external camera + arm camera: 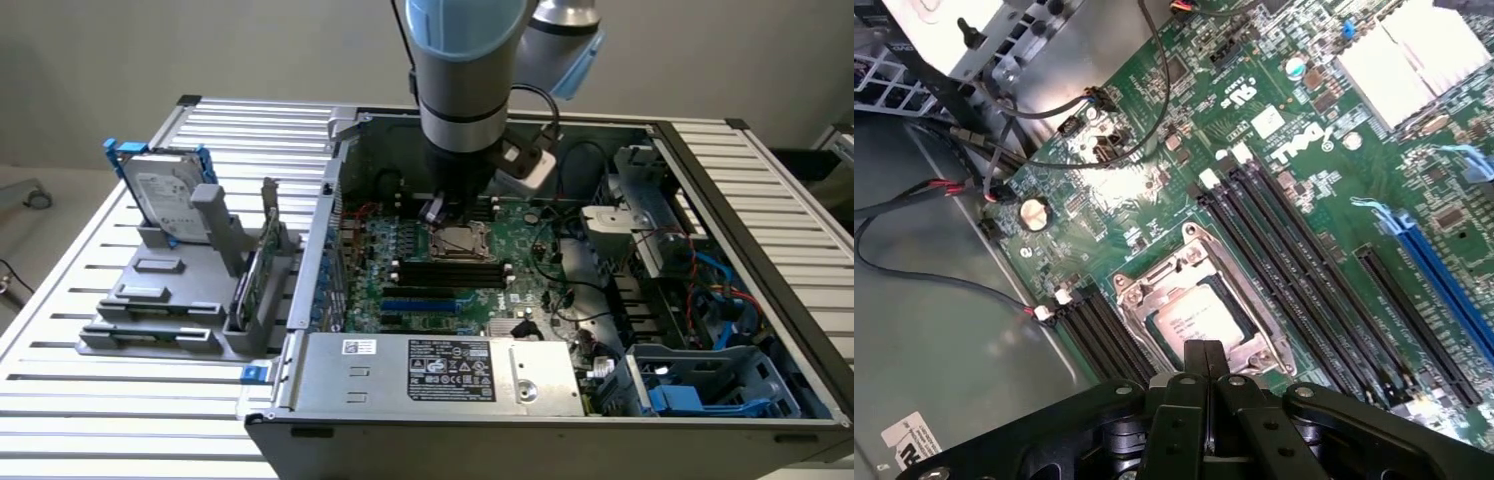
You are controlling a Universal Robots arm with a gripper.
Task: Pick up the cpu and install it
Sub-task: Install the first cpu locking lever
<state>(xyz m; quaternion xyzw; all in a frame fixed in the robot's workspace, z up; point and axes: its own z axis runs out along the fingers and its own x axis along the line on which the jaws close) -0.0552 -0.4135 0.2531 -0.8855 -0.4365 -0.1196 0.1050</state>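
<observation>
Exterior view, left to right. A grey rack [160, 300] stands on the slatted table [80, 380] at about 9 o'clock from the PC case [747, 330]. A hard drive [163, 190] with a blue bracket stands upright at the rack's far end, about 11 o'clock from the rack's middle. A narrow green card [263, 265] stands on edge at the rack's side nearest the case.

The case lies open on its side. The power supply [441, 372] sits along the near wall at 6 o'clock. The motherboard [454, 275] covers the floor of the case. A blue drive cage [694, 385] occupies the corner at about 4 o'clock.

The arm [461, 70] comes down from 12 o'clock over the board. The gripper [447, 210] is just above the socket [465, 240], at about 12 o'clock from it.

Wrist view. The cpu [1199, 318] lies flat in the socket [1154, 280], silver-grey top up, inside the metal frame. The gripper [1204, 365] hangs directly over the near edge of the cpu; the jaws are pressed together with no gap and nothing is held between them. Whether the tips touch the cpu cannot be told. Black memory slots [1294, 270] run on both sides of the socket. Blue slots [1444, 280] lie at about 3 o'clock from the socket. A heatsink [1419, 60] sits at about 1 o'clock.
</observation>
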